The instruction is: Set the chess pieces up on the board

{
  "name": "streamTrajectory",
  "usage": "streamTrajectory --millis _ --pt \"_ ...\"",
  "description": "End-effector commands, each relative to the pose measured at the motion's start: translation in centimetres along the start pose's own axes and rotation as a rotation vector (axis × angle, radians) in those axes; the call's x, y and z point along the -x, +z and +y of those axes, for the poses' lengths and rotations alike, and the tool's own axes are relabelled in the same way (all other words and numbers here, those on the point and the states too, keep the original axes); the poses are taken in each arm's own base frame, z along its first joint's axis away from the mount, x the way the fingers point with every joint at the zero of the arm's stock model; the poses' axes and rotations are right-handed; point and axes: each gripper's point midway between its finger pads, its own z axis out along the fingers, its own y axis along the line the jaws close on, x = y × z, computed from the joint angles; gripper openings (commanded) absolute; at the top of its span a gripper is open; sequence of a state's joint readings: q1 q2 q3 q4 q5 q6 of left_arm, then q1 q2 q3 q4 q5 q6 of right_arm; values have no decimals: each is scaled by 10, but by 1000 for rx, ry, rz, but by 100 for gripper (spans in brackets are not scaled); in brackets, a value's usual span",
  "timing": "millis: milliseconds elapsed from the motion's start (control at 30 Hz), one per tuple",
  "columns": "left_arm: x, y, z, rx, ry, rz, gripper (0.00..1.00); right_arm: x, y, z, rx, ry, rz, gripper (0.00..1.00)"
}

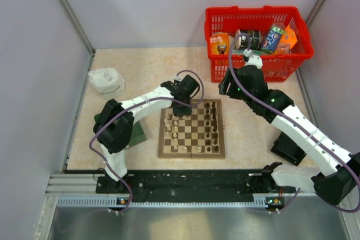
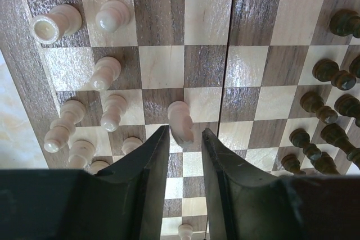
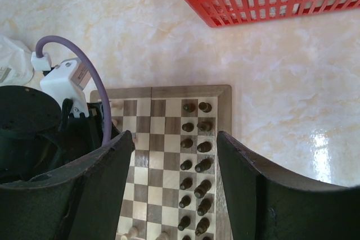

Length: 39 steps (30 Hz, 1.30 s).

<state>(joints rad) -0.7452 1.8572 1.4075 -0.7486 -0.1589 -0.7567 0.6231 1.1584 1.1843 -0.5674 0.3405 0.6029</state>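
Risk lies at the left end effector (image 2: pixel 184 134): narrowly open, clamping nothing, tips flanking a cream pawn (image 2: pixel 179 121) on the board (image 2: pixel 205 66). Sideways drift would topple it toward cream pieces (image 2: pixel 112 113) left of the tips. Right end effector (image 3: pixel 175 137): partly open, empty.

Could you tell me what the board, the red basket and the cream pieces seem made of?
The board: apparently wood, satin finish, visible grain. The red basket: likely moulded plastic, glossy lattice walls. The cream pieces: smooth, turned shapes; wood or plastic, cannot tell.
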Motion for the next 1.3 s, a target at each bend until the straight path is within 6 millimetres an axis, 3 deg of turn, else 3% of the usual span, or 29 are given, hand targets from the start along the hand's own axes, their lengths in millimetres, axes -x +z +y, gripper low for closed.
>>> streamTrajectory --millis 0,167,467,700,933,1267 --pt "14 -9 -7 -12 10 -44 32 9 2 1 8 8 -32 62" --pt "16 -11 -6 -4 14 -49 27 7 3 0 6 6 -26 62" --pt "20 -15 -6 -5 21 -68 1 4 5 -1 3 1 -18 62" --pt "50 -58 -13 -63 36 -192 0 4 6 1 6 4 -14 62" --pt "74 -95 -2 -51 31 -287 0 1 8 3 14 9 -5 62" --pt "80 -110 51 38 -34 -322 0 -2 10 3 18 9 4 62"
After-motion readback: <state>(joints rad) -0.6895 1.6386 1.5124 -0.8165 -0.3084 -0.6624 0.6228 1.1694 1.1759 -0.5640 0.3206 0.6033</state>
